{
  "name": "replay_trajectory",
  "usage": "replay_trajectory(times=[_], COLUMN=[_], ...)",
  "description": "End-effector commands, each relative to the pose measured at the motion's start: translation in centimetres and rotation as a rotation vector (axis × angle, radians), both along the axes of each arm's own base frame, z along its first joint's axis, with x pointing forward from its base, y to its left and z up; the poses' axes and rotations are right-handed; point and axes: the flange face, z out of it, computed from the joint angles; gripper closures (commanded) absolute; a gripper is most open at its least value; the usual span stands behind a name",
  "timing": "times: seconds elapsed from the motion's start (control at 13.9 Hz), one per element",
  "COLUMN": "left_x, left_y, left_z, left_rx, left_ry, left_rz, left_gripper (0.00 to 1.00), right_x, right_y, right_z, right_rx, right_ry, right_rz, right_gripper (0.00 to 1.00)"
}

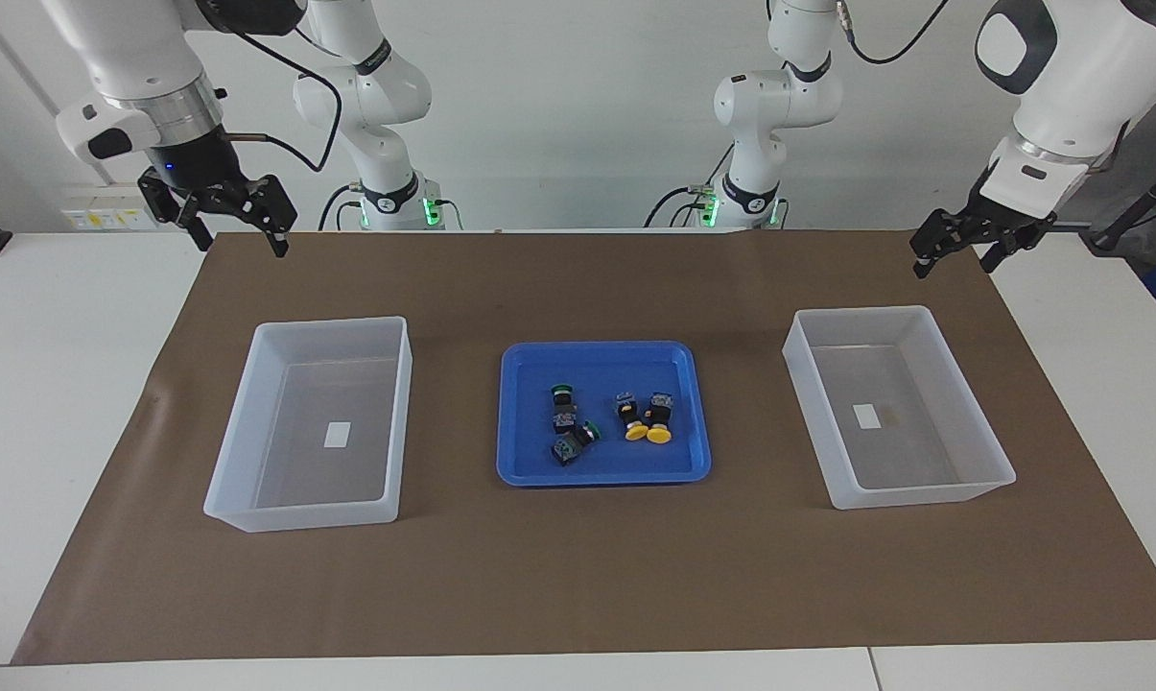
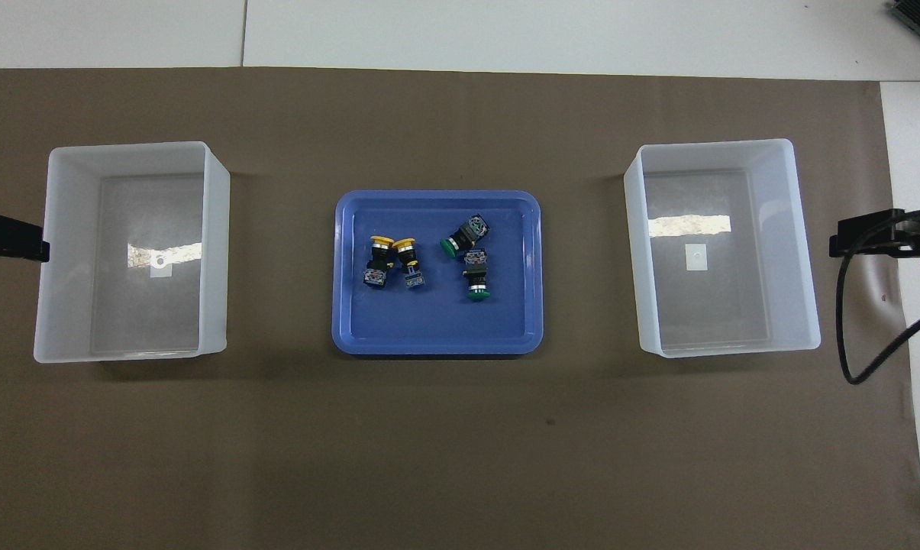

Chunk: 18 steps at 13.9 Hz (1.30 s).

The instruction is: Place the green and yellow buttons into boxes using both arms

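All four buttons lie on their sides in the blue tray (image 1: pixel 604 357). The two yellow buttons (image 2: pixel 392 261) lie side by side, their caps pointing to 12 o'clock in the overhead view. The two green buttons (image 2: pixel 471 257) are toward the right arm's end, touching.

Both boxes, one (image 1: pixel 309 422) at the right arm's end, the other (image 1: pixel 894 403) at the left arm's, hold only a white sticker.

The right gripper (image 1: pixel 237 226) hangs with jaws spread; the left gripper (image 1: pixel 956 248) likewise.

You have two green-capped black push-button switches (image 2: pixel 469 260) and two yellow mushroom-capped ones (image 2: pixel 392 261). You also have two translucent white plastic bins (image 2: pixel 214 229) and one shallow blue tray (image 2: pixel 437 340).
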Motion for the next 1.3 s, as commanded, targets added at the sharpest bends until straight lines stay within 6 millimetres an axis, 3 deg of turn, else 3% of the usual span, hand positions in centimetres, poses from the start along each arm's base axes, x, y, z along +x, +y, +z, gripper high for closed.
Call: replay_trajectory(times=[0.0, 0.87, 1.08, 1.23], left_x=[-0.4, -0.4, -0.4, -0.4], left_y=[-0.2, -0.2, -0.2, -0.2], left_z=[0.2, 0.2, 0.1, 0.1], left_rx=[-0.013, -0.013, -0.013, -0.013], left_ry=[-0.003, -0.003, -0.002, -0.002], left_rz=[0.01, 0.01, 0.01, 0.01], left_gripper=[0.0, 0.0, 0.0, 0.0], right_x=[-0.7, -1.4, -1.0, 0.2], right_y=[0.0, 0.8, 2.0, 4.4], right_z=[0.1, -0.2, -2.1, -3.3], right_rx=[-0.019, -0.019, -0.021, -0.023], right_ry=[-0.008, 0.017, 0.05, 0.03], right_rz=[0.019, 0.037, 0.054, 0.096], right_gripper=[0.0, 0.0, 0.0, 0.0])
